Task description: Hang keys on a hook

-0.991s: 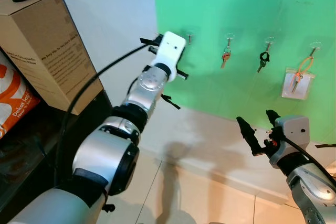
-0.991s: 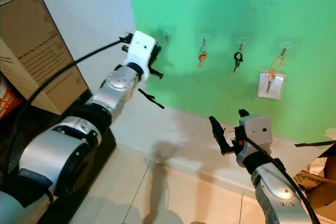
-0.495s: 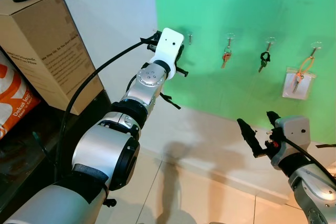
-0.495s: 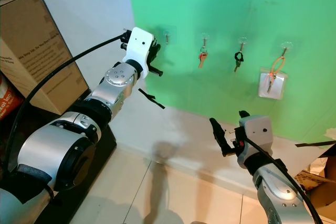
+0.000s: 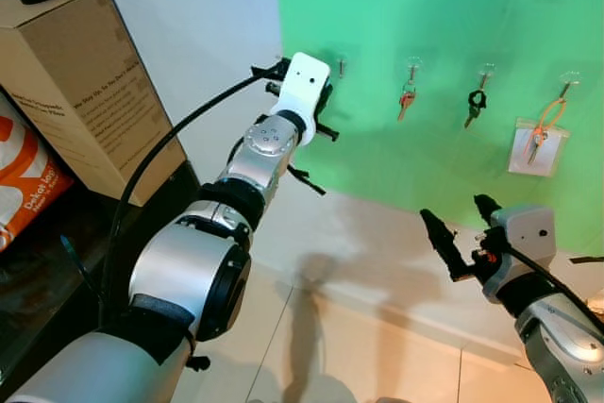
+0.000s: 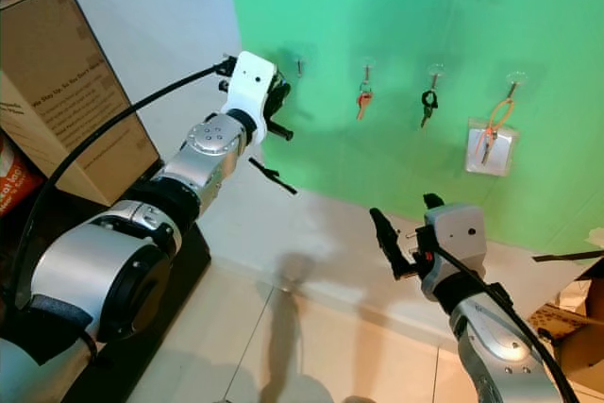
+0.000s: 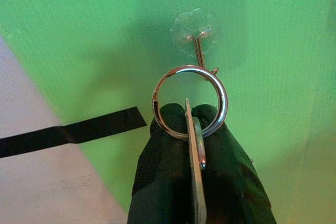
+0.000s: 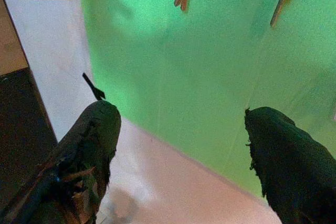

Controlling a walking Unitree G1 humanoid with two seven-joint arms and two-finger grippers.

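My left gripper (image 7: 189, 116) is raised against the green wall (image 5: 425, 167) and shut on a key, with its silver ring (image 7: 215, 90) standing up out of the fingertips. The ring's top edge meets the wire of the clear stick-on hook (image 7: 197, 45), the leftmost hook (image 5: 341, 66) in the row. Whether the ring is over the wire's tip I cannot tell. My right gripper (image 5: 458, 231) hovers low at the right, open and holding nothing, its fingers (image 8: 92, 140) spread wide.
Three other hooks carry red keys (image 5: 407, 101), black keys (image 5: 473, 107) and an orange loop with a white card (image 5: 536, 139). A tall cardboard box (image 5: 85, 92) and an orange bag (image 5: 24, 186) stand on a dark shelf at the left. Pale tiled floor lies below.
The left gripper has closed in on the leftmost hook, still holding the key. The right gripper has drifted slightly left and stayed open.
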